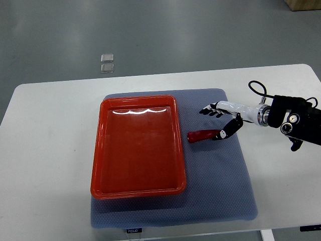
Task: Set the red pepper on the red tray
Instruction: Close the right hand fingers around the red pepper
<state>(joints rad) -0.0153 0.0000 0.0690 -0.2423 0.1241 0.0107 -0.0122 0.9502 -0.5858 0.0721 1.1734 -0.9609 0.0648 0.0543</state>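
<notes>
Right hand (220,120) w/ fingers apart straddles red pepper (202,135) on mat (215,191), not clamped; you've approached side-on since red tray (98,150) sits just left.

Right robot hand (219,120) covers the red pepper's (202,135) right end, so grip contact can't be judged. Right arm cut off at pic's right edge. Desk (50,150) front edge just visible at bottom. Mat label (133,230) too small to read.
</notes>
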